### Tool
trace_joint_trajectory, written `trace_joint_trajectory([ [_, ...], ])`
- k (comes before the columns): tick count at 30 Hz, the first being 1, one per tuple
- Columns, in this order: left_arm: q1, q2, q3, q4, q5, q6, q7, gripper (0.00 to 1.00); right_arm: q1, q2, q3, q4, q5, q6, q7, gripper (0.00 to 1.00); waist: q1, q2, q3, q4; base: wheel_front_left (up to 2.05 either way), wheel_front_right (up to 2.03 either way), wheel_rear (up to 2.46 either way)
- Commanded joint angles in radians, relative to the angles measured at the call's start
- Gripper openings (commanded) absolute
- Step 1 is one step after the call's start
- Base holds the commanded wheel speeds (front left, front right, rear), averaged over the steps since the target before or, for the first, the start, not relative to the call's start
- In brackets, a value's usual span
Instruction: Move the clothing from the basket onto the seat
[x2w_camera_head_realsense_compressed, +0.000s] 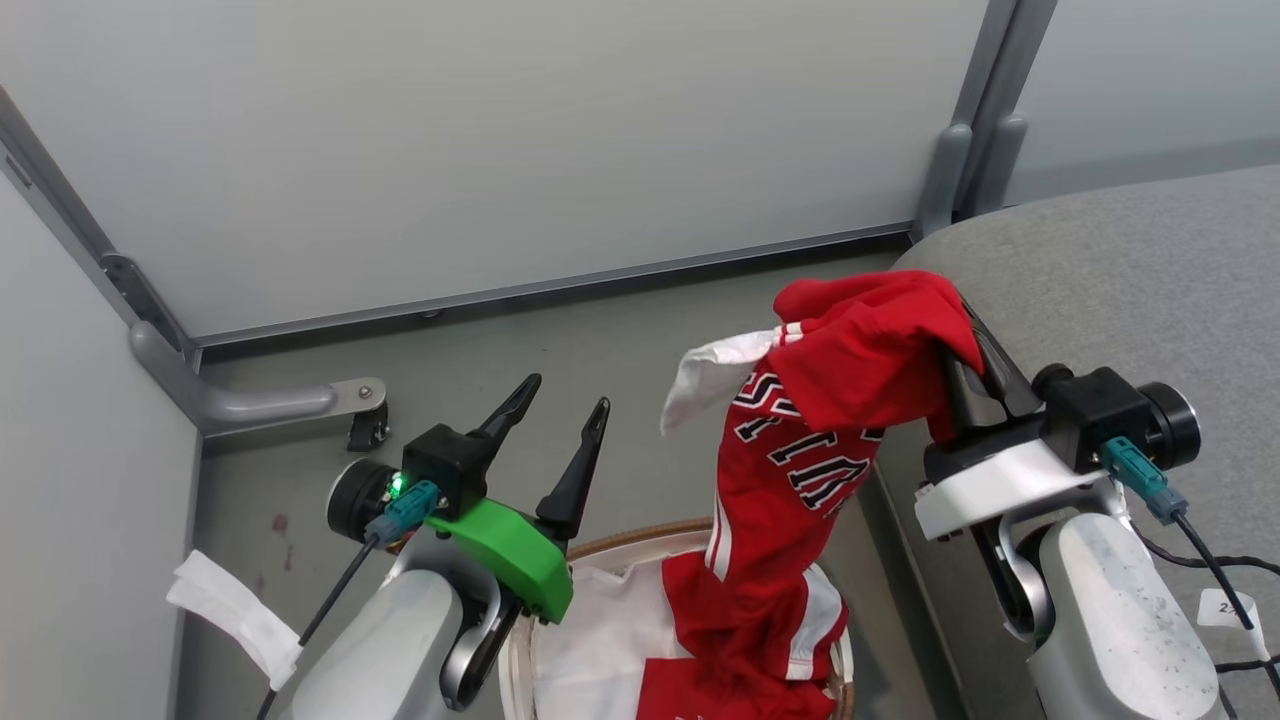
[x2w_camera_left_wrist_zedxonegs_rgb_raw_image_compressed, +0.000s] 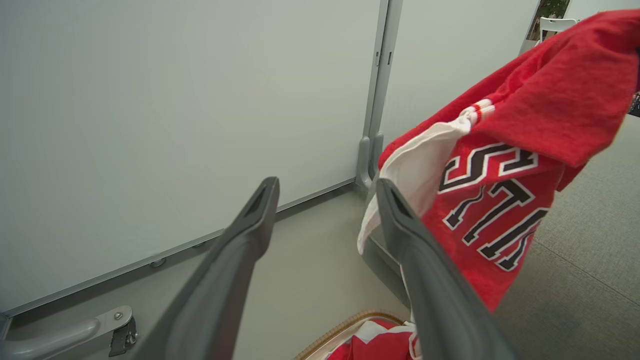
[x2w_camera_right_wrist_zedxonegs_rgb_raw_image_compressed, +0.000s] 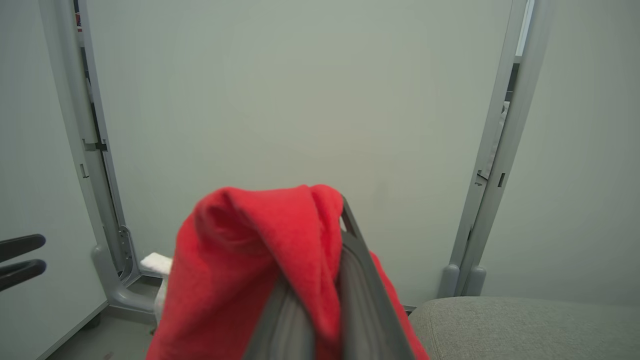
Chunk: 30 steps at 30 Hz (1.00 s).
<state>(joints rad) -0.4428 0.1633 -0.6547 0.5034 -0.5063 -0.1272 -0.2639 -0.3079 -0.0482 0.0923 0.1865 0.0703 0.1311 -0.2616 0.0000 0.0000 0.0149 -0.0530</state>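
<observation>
Hanging from the right gripper (x2w_camera_head_realsense_compressed: 975, 350), whose jaws are clamped shut on a bunched fold, the soft red clothing (x2w_camera_head_realsense_compressed: 790, 450) with white trim and blocky black-and-white lettering is draped in a long column. Its lower end is piled in the oval basket (x2w_camera_head_realsense_compressed: 640, 538) (woven brown rim, white fabric liner (x2w_camera_head_realsense_compressed: 590, 630)). The left gripper (x2w_camera_head_realsense_compressed: 565, 392) is spread wide, nothing held. The grey, round-edged fabric seat (x2w_camera_head_realsense_compressed: 1130, 280) is seen just right of the basket.
</observation>
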Motion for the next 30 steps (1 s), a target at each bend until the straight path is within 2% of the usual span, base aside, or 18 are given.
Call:
trace_joint_trajectory([
  [1, 0.020, -0.008, 0.010, 0.000, 0.005, -0.004, -0.001, 1.00, -0.013, -0.004, -0.006, -0.002, -0.007, -0.001, -0.005, 0.00, 0.0000, 0.0000, 0.002, -0.008, 0.00, 0.00, 0.00],
  [11, 0.070, -0.040, 0.064, -0.022, 0.036, -0.005, -0.001, 1.00, -0.035, -0.004, -0.060, -0.026, -0.054, -0.001, -0.005, 0.00, 0.0000, 0.0000, 0.016, -0.112, 0.00, 0.00, 0.00],
  [21, 0.058, -0.065, 0.038, -0.031, 0.046, -0.005, -0.001, 1.00, -0.052, -0.004, -0.163, -0.042, -0.104, -0.001, -0.005, 0.00, 0.0000, 0.0000, 0.058, -0.240, 0.00, 0.00, 0.00],
  [30, 0.021, -0.069, 0.017, -0.029, 0.063, -0.005, -0.001, 1.00, -0.082, -0.004, -0.202, -0.053, -0.115, -0.001, -0.005, 0.00, 0.0000, 0.0000, 0.125, -0.290, 0.00, 0.00, 0.00],
])
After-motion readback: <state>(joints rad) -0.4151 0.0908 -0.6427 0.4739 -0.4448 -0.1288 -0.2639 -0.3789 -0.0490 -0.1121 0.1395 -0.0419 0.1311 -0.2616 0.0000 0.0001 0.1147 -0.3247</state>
